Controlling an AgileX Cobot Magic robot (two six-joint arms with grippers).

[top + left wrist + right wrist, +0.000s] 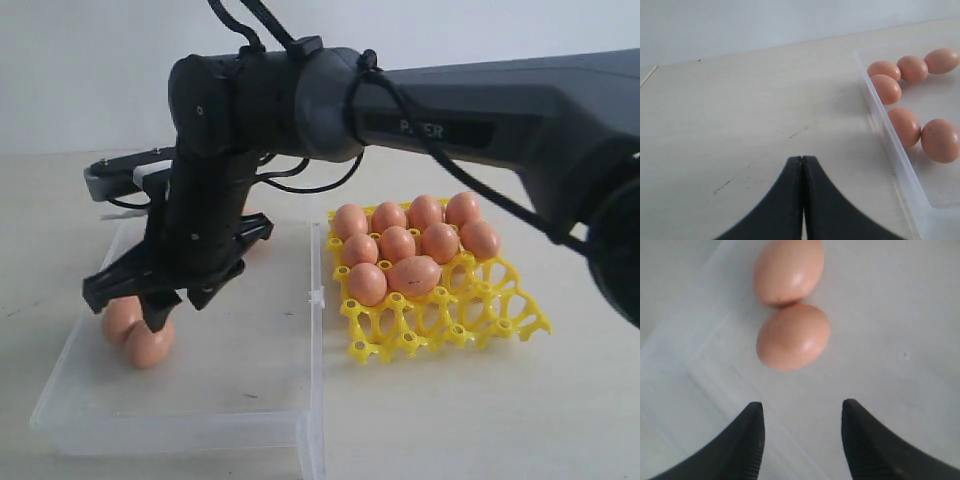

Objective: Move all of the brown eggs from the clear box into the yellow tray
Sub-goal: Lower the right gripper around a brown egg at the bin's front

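Note:
Two brown eggs (150, 343) lie touching near the left wall of the clear box (170, 425). My right gripper (150, 300) reaches across and hangs just above them. In the right wrist view it (802, 407) is open and holds nothing, with the nearer egg (793, 336) just ahead of the fingertips and the other egg (788, 271) beyond. The yellow tray (450, 325) stands right of the box with several eggs (398, 243) in its far cups. My left gripper (802, 159) is shut over bare table beside the box wall (895, 150). Several eggs (905, 126) lie inside that wall.
The right arm's forearm (480, 110) spans the scene above the tray and hides much of the box's far side. A grey and white arm part (125, 180) shows behind it at the left. The tray's front cups (400, 345) hold nothing.

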